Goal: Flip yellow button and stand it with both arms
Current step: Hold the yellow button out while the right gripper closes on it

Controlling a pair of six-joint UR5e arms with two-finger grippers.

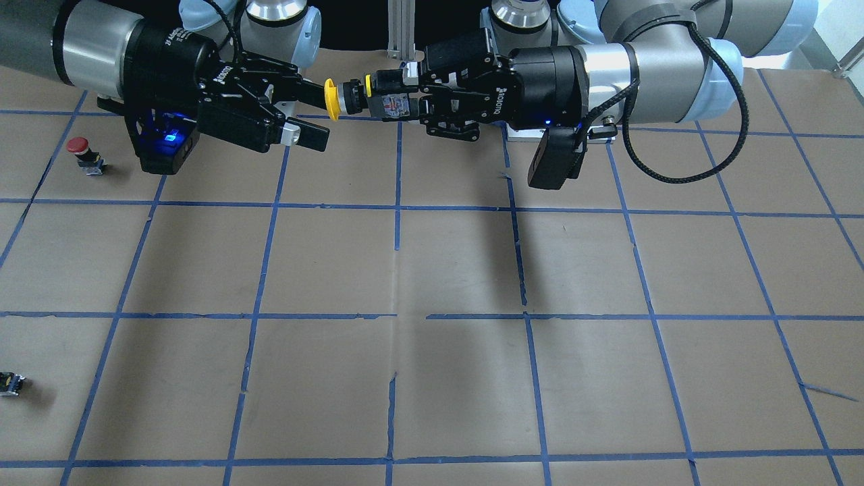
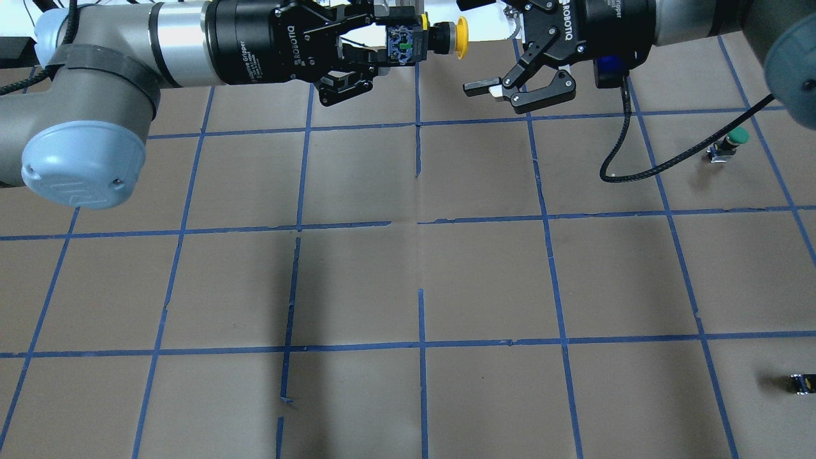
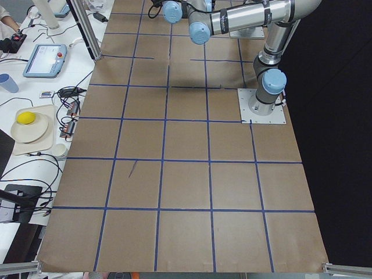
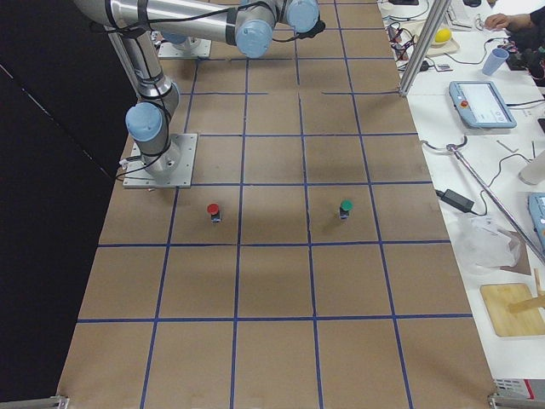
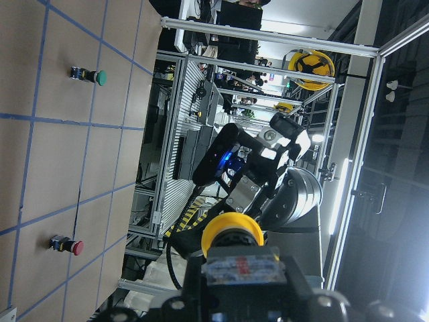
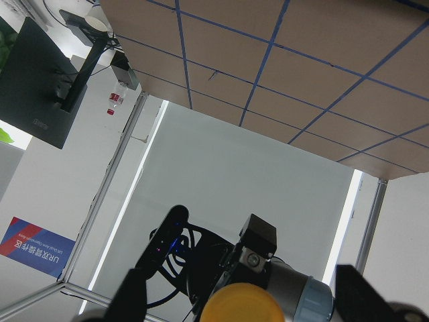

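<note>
The yellow button (image 1: 332, 100) hangs level in the air above the middle of the table. My left gripper (image 1: 378, 98) is shut on its black and blue base, with the yellow cap pointing at my right gripper (image 1: 318, 116). The right gripper is open, its fingers spread on either side of the cap without touching it. In the overhead view the button (image 2: 446, 37) sits between the left gripper (image 2: 405, 44) and the right gripper (image 2: 470, 44). The left wrist view shows the cap (image 5: 232, 231) from behind. The right wrist view shows the cap (image 6: 242, 303) at its bottom edge between its fingers (image 6: 134, 288).
A red-capped button (image 1: 79, 152) stands on the table under the right arm. A green-capped button (image 2: 733, 140) stands farther out on that side. The brown table (image 2: 421, 274) has a blue tape grid.
</note>
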